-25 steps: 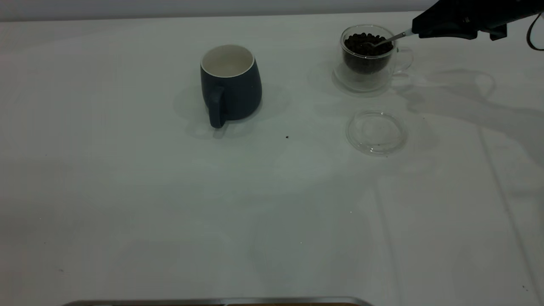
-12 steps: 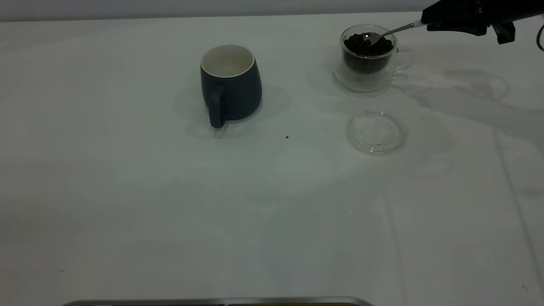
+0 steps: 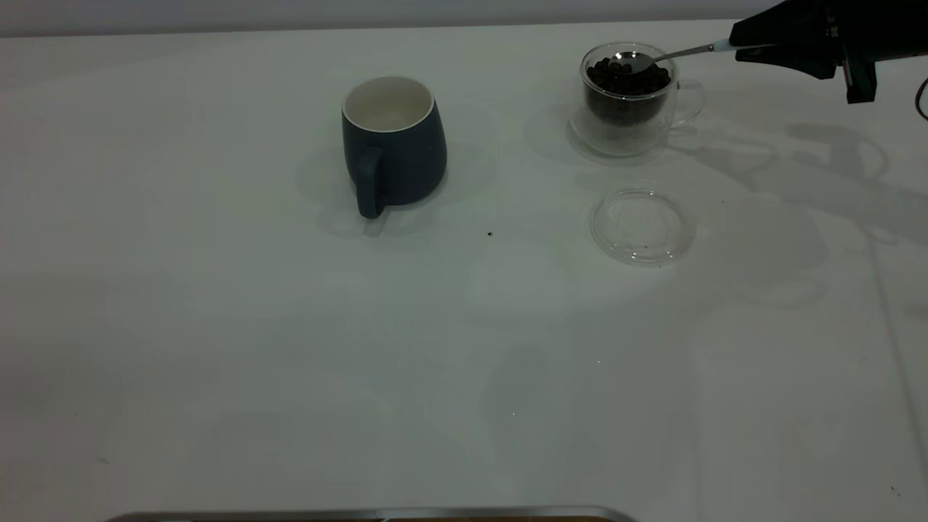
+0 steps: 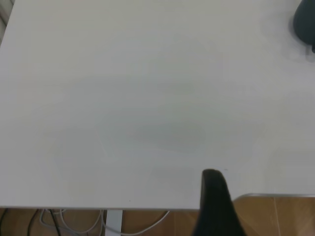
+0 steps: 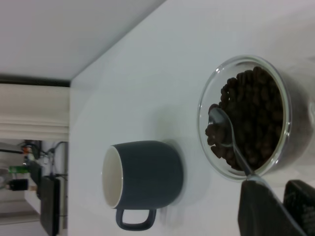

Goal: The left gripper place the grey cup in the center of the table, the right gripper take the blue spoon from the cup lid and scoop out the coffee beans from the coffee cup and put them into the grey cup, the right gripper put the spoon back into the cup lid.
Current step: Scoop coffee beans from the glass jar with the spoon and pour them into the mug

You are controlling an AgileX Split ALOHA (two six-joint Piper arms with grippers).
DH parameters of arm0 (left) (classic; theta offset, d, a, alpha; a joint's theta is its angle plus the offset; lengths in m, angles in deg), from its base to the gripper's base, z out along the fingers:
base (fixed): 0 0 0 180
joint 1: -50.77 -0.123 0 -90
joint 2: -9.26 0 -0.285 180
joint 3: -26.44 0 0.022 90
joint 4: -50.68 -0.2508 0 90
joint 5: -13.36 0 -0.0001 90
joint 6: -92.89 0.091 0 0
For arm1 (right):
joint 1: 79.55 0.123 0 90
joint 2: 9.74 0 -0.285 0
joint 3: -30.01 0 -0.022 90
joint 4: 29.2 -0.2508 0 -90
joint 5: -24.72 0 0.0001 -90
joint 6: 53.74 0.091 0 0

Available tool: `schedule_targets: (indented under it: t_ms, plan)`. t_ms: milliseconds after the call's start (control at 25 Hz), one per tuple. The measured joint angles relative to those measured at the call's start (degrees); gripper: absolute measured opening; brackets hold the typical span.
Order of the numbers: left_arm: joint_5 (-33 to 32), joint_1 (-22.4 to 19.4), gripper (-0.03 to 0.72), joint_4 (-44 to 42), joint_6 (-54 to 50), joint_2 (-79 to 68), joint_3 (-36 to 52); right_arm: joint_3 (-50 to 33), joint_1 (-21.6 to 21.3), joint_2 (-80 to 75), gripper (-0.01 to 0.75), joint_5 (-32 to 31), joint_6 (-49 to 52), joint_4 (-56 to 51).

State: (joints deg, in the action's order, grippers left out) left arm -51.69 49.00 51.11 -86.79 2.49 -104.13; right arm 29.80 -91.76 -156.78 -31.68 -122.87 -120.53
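- The right gripper hangs over the far right corner of the table, its fingers clamped on the pale blue handle end of the blue spoon.
- The spoon's metal stem slants from the gripper to its bowl, which sits over the mouth of the coffee cup; in the right wrist view a few coffee beans lie in the bowl, just above the heap.
- The coffee cup, a clear double-walled glass with its loop handle toward the right edge, stands near the far edge on the right side of the desk and holds a dark heap of beans nearly up to the rim.
- The cup lid, a clear glass disc, lies flat on the desk just nearer the front edge than the coffee cup, apart from it.
- The grey cup stands upright toward the far edge, left of the coffee cup and well apart from it, its handle turned toward the front edge and its cream inside bare.
- The left gripper is out at the desk's left edge, away from all the cups; only a dark finger of it shows, and it is open.
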Motion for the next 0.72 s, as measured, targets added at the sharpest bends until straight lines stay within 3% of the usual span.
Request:
schedule_targets:
  t_ms: [720]
  plan:
    - [0.0,0.0,0.567,0.0,0.2,0.0,0.0,0.1,0.1,-0.5,0.103,3.7,-2.4,1.0]
